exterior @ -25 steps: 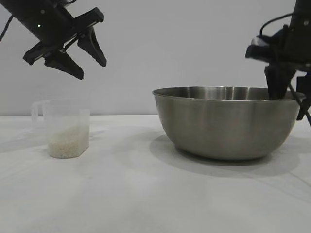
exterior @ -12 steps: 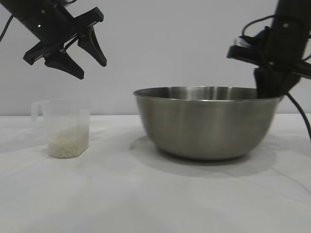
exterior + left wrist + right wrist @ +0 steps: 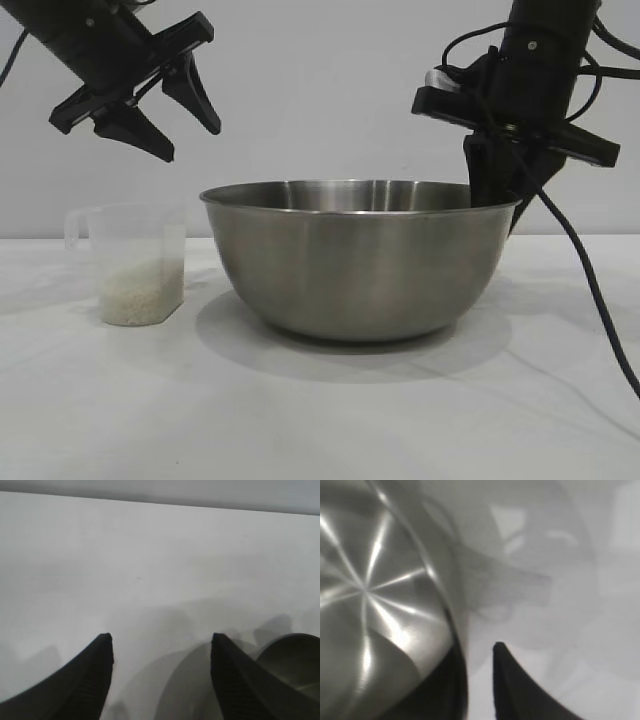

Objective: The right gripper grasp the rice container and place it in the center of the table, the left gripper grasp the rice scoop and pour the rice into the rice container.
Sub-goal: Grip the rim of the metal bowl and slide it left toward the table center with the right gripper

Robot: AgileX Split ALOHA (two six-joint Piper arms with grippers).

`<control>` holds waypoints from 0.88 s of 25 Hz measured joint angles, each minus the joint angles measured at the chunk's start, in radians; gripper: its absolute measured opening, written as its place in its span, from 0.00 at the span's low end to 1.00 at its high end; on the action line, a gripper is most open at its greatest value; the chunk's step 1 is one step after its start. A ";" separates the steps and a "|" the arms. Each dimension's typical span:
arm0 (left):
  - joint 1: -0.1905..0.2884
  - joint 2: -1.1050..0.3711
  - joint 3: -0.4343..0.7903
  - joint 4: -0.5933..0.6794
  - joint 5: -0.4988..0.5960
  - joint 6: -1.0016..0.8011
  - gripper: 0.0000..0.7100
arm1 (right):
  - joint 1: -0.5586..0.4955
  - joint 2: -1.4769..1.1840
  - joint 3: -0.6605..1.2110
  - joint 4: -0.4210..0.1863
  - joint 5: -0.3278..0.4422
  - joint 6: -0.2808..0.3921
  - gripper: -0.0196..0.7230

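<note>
A plain pale wall (image 3: pixel 330 90) stands behind the far edge of the scene, running from left to right. Soft grey shadows (image 3: pixel 350 355) lie in the middle.

Soft even light, faint shadows, glare streaks inside rice container (image 3: pixel 370 590).

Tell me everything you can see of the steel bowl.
The rice container is a wide, round bowl of brushed stainless steel with a thin rolled rim and a small flat base. It stands upright on the white table, to the right of the rice scoop and apart from it. Its inside shows no rice. The right gripper straddles its right rim, one finger inside and one outside.
</note>
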 joint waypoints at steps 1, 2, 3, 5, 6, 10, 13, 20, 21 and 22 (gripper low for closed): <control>0.000 0.000 0.000 0.000 0.000 0.000 0.56 | 0.000 -0.001 -0.011 -0.016 0.010 0.000 0.42; 0.000 0.000 0.000 0.000 0.000 0.000 0.56 | 0.000 -0.001 -0.023 -0.025 0.025 0.001 0.50; 0.000 0.000 0.000 0.000 0.000 0.000 0.56 | 0.000 -0.001 -0.035 -0.034 0.044 0.002 0.57; 0.000 0.000 0.000 0.000 -0.001 -0.001 0.56 | 0.000 -0.001 -0.065 -0.043 0.064 0.002 0.65; 0.000 0.000 0.000 0.000 -0.001 -0.001 0.56 | 0.000 -0.001 -0.080 -0.045 0.068 0.002 0.63; 0.000 0.000 0.000 -0.001 -0.001 -0.001 0.56 | 0.000 -0.017 -0.110 -0.084 0.073 0.002 0.67; 0.000 0.000 0.000 -0.002 -0.001 -0.001 0.56 | 0.000 -0.052 -0.110 -0.134 0.077 0.002 0.67; 0.000 0.000 0.000 -0.011 -0.001 -0.001 0.56 | -0.076 -0.138 -0.110 -0.155 0.087 0.007 0.67; 0.000 0.000 0.000 -0.015 -0.001 -0.001 0.56 | -0.092 -0.149 -0.110 -0.157 0.087 0.011 0.67; 0.000 0.000 0.000 -0.015 -0.001 -0.001 0.56 | -0.108 -0.163 -0.110 -0.158 0.088 0.015 0.67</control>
